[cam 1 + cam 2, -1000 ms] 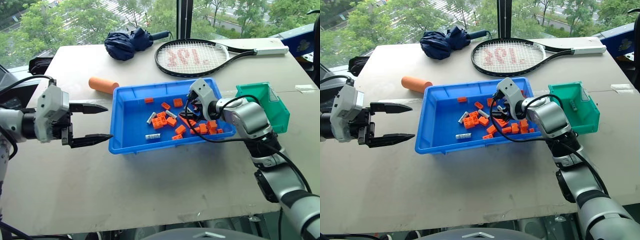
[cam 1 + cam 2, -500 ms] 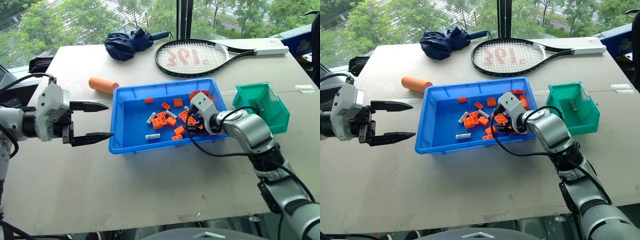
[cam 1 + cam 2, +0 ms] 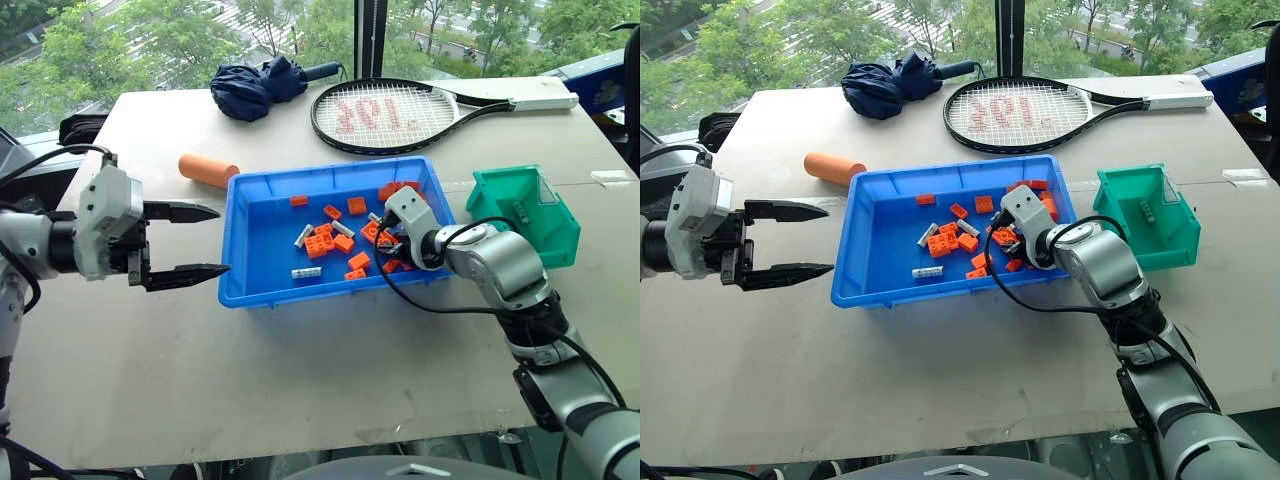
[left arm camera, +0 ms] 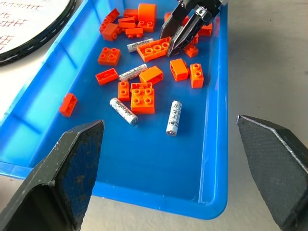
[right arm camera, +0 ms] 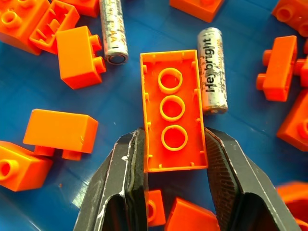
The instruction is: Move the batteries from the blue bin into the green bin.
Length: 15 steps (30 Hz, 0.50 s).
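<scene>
The blue bin (image 3: 236,284) sits mid-table, holding many orange bricks and several batteries (image 4: 123,110). Two more batteries (image 5: 211,67) lie just past an upside-down orange brick (image 5: 174,110). My right gripper (image 3: 385,245) is down in the bin's right part, its fingers (image 5: 126,163) pressed on both sides of that brick's near end. To the right of the blue bin stands the green bin (image 3: 548,232), with a small grey cylinder (image 3: 1147,211) inside. My left gripper (image 3: 220,240) hovers open just left of the blue bin, holding nothing.
An orange foam roller (image 3: 208,169) lies behind the blue bin's left corner. A tennis racket (image 3: 400,112) and a folded dark umbrella (image 3: 255,85) lie at the table's back. The table's front half is bare.
My right gripper has sunk into the bin's right part and its fingers have closed in around the orange brick. The left gripper has stayed in place, open.
</scene>
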Available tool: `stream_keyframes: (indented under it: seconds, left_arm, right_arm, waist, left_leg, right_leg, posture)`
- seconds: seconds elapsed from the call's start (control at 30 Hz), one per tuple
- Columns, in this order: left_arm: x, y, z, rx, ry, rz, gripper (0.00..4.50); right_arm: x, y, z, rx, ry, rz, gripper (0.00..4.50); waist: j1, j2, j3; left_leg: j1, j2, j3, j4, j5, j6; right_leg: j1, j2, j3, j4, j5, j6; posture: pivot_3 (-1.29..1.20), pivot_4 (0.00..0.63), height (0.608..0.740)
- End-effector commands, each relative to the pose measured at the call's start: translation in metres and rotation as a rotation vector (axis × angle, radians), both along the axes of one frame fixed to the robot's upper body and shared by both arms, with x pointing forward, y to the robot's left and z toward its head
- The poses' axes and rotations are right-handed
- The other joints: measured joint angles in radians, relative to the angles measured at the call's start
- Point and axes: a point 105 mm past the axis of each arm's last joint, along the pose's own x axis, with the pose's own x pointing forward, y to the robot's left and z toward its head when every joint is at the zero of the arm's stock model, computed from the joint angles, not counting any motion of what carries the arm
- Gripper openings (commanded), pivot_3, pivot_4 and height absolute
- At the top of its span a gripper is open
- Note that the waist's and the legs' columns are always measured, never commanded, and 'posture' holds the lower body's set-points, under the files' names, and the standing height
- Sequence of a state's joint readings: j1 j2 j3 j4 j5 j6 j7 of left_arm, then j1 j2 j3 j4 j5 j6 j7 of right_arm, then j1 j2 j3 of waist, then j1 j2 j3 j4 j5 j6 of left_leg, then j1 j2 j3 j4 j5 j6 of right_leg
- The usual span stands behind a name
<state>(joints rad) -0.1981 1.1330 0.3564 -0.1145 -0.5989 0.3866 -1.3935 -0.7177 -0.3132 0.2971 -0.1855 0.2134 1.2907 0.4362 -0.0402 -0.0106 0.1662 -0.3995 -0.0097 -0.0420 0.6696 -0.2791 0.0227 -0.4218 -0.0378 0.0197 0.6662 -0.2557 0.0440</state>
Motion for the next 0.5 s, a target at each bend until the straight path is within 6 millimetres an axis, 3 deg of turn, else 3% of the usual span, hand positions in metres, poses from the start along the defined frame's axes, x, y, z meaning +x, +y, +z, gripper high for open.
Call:
stream_keyframes:
  seconds: [0.03, 0.1, 0.17, 0.23, 0.33, 0.5]
  left_arm:
    - [0.000, -0.001, 0.010, 0.009, -0.036, -0.007, 4.50]
    - [0.001, -0.001, 0.011, 0.009, -0.037, -0.007, 4.50]
    - [0.001, -0.001, 0.011, 0.009, -0.040, -0.007, 4.50]
    - [0.002, -0.002, 0.012, 0.007, -0.041, -0.009, 4.50]
    - [0.002, -0.003, 0.012, 0.005, -0.043, -0.012, 4.50]
    - [0.003, -0.004, 0.013, 0.006, -0.046, -0.012, 4.50]
  right_arm:
    - [-0.012, 0.011, 0.030, 0.034, -0.060, 0.097, 1.05]
    - [-0.014, 0.013, 0.051, 0.067, -0.101, 0.119, 1.05]
    - [-0.001, 0.007, 0.078, 0.108, -0.187, 0.067, 1.05]
    - [0.015, -0.004, 0.094, 0.123, -0.253, -0.008, 1.05]
    - [0.039, -0.024, 0.102, 0.090, -0.338, -0.105, 1.05]
    - [0.050, -0.029, 0.096, 0.074, -0.346, -0.107, 2.97]
  waist:
    - [-0.001, 0.000, 0.000]
    - [-0.002, 0.000, 0.000]
    - [-0.004, 0.000, 0.000]
    - [-0.002, 0.000, 0.000]
    - [0.003, -0.001, -0.001]
    - [-0.001, -0.001, -0.001]
  left_leg:
    - [0.000, 0.000, 0.000, 0.000, 0.000, 0.000]
    - [0.000, 0.000, 0.000, 0.000, 0.000, 0.000]
    - [0.000, 0.000, 0.001, 0.000, 0.000, 0.000]
    - [0.000, 0.000, 0.002, 0.000, 0.000, 0.000]
    - [0.000, 0.000, 0.003, 0.000, 0.000, 0.000]
    - [0.000, 0.000, 0.006, 0.000, 0.000, 0.000]
  right_leg:
    - [0.000, 0.000, 0.000, 0.000, 0.000, 0.000]
    - [0.000, 0.000, 0.000, 0.000, 0.000, 0.000]
    - [-0.001, 0.000, 0.002, 0.002, 0.000, 0.000]
    - [-0.003, 0.000, 0.003, 0.004, 0.000, 0.000]
    - [-0.003, 0.000, 0.002, 0.005, 0.000, 0.000]
    - [-0.005, 0.000, 0.005, 0.006, 0.000, 0.000]
  posture:
    - [0.00, 0.150, 0.740]
    - [0.00, 0.150, 0.740]
    - [0.00, 0.150, 0.740]
    - [0.00, 0.150, 0.740]
    - [0.00, 0.150, 0.740]
    - [0.00, 0.150, 0.740]
